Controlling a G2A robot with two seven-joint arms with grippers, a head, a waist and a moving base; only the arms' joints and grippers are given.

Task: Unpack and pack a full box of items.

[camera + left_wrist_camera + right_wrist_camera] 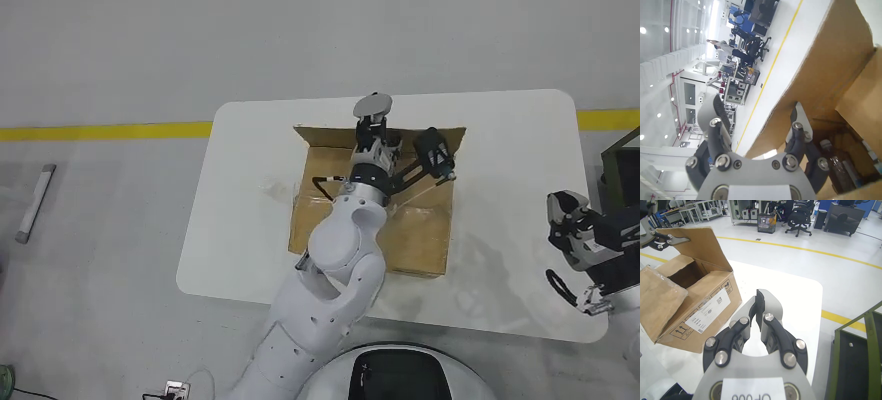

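An open cardboard box (pixel 420 240) stands in the middle of the white table (pixel 250 200). My left gripper (pixel 372 122) is at the box's far flap (pixel 829 66), open, with one finger outside the flap and the other inside against it (pixel 759 111). Below that inner finger, a dark bottle (pixel 838 168) and other packed items lie in the box. My right gripper (pixel 758 306) is shut on nothing, hanging over the table's right edge (pixel 575 240), apart from the box (pixel 702 294). From there the left gripper (pixel 668 240) shows at the raised flap.
A crumpled near flap with tape (pixel 660 294) leans inward over the box. A green-framed rack (pixel 857 342) stands just beyond the table's right edge (pixel 622 150). A yellow floor line (pixel 100 130) runs behind the table.
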